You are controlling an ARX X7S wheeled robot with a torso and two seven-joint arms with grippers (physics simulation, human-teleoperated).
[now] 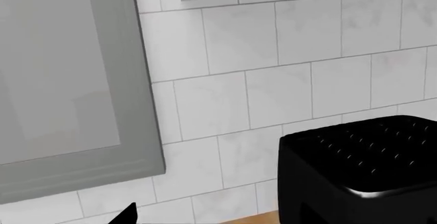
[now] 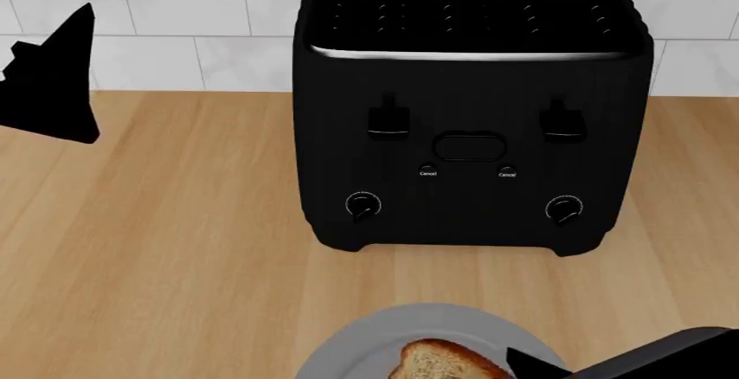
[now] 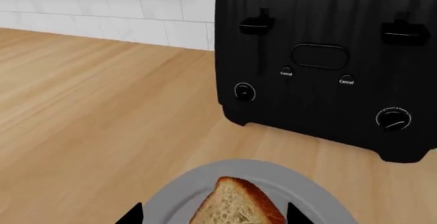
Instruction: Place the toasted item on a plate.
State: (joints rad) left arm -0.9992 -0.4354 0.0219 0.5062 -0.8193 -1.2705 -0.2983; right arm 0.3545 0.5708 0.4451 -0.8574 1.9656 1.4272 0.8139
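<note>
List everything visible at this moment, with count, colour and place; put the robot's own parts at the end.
toaster: one, black, on the counter against the wall, behind the plate
plate: one, grey, on the counter in front of the toaster
toasted bread slice: one, tan with reddish-brown crust, over the plate; contact cannot be told
counter: one, light wood, under everything
wall tiles: white, behind the toaster
cabinet: grey, on the wall above the counter, to the toaster's left
left tool: black, raised over the counter left of the toaster, holding nothing seen
right tool: black tips either side of the slice, at the plate
</note>
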